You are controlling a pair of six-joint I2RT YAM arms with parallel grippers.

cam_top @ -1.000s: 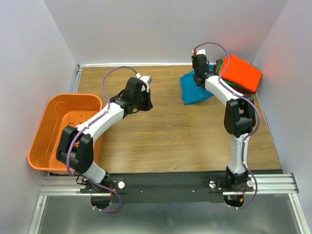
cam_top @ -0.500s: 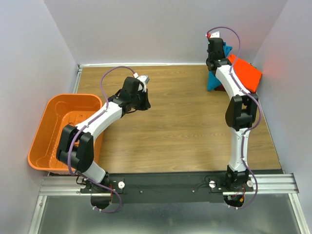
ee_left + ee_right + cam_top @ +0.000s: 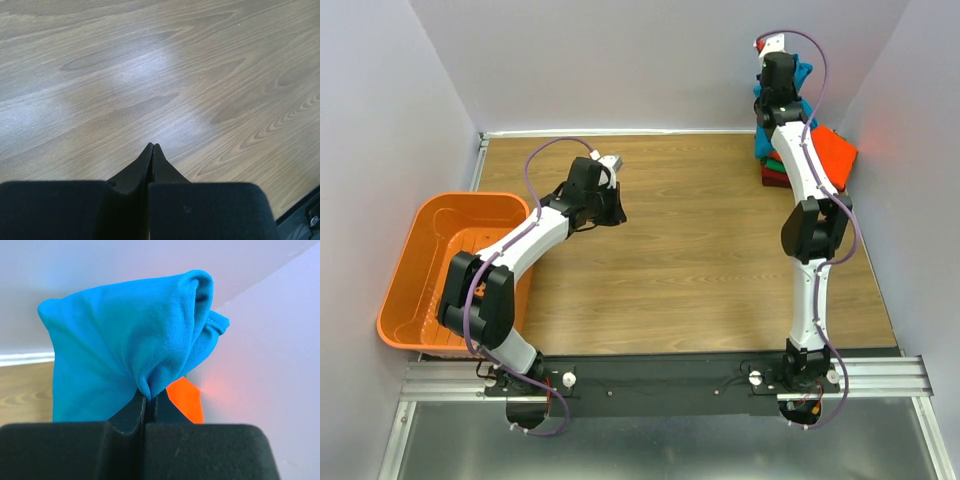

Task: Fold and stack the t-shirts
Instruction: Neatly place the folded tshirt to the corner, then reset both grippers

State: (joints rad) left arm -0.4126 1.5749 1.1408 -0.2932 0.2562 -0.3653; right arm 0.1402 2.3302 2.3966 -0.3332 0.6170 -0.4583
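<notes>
Two grippers, both closed. My right gripper (image 3: 149,399) pinches a fold of the teal shirt (image 3: 125,345). The cloth bunches above my fingertips and hangs down to their left, off the table, with the back wall (image 3: 100,265) behind it. Just below and right of the fingers a corner of the orange shirt (image 3: 186,399) shows. From overhead it tops a pile, with a dark red shirt (image 3: 774,180) edging out underneath. My left gripper (image 3: 152,148) is pressed together on nothing, low over bare table (image 3: 165,65). The basket (image 3: 425,285) is well to the left of it.
</notes>
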